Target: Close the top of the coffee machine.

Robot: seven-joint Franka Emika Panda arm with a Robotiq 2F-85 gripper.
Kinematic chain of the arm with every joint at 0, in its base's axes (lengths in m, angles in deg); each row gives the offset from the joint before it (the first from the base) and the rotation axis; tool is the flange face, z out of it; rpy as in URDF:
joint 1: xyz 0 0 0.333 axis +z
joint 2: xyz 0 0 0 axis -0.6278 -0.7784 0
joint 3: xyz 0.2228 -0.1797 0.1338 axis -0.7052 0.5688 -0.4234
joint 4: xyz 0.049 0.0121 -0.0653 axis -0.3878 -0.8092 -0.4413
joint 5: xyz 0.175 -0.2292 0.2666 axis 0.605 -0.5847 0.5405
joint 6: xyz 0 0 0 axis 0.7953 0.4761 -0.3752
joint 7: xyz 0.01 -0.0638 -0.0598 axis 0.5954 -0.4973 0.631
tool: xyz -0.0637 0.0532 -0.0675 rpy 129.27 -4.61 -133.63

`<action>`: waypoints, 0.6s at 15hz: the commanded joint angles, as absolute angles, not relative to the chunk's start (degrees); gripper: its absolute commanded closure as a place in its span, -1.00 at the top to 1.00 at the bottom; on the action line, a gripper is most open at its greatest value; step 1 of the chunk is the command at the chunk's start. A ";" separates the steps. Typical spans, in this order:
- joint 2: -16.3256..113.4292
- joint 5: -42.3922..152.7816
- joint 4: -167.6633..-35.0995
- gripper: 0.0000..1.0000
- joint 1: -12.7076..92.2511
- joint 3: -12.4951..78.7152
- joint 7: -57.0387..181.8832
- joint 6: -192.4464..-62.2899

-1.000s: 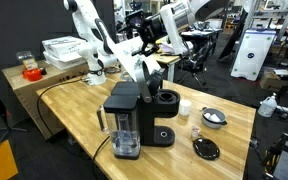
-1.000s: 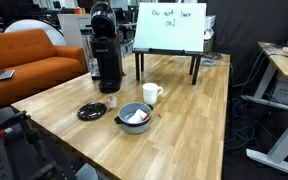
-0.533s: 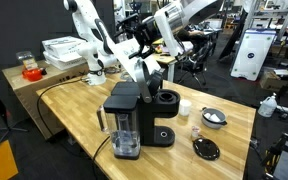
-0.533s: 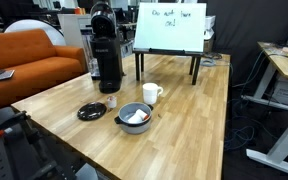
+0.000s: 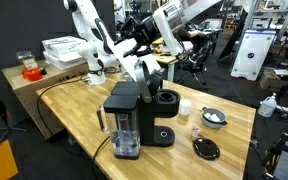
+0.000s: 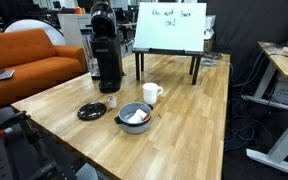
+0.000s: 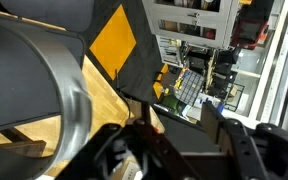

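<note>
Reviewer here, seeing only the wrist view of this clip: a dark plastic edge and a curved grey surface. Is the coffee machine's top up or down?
Observer: Up. In an exterior view the top stands raised behind the brew chamber of the coffee machine.
Operator: Where is the end effector relative to it?
Observer: The end effector hangs close above the top's upper edge. I cannot tell whether it touches.
Operator: Anything standing near the machine?
Observer: A white cup, a bowl and a black dish stand on the table in front of the machine, apart from it.
</note>
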State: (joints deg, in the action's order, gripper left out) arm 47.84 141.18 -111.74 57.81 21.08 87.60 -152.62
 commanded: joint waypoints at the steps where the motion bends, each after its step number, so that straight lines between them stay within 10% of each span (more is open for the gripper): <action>1: 48.89 138.48 -113.02 -0.52 57.96 21.49 84.54 -152.06; 5: 49.35 136.02 -114.32 -1.00 57.91 21.96 82.47 -152.24; 9: 49.70 130.71 -116.37 -1.00 58.07 22.94 78.68 -151.54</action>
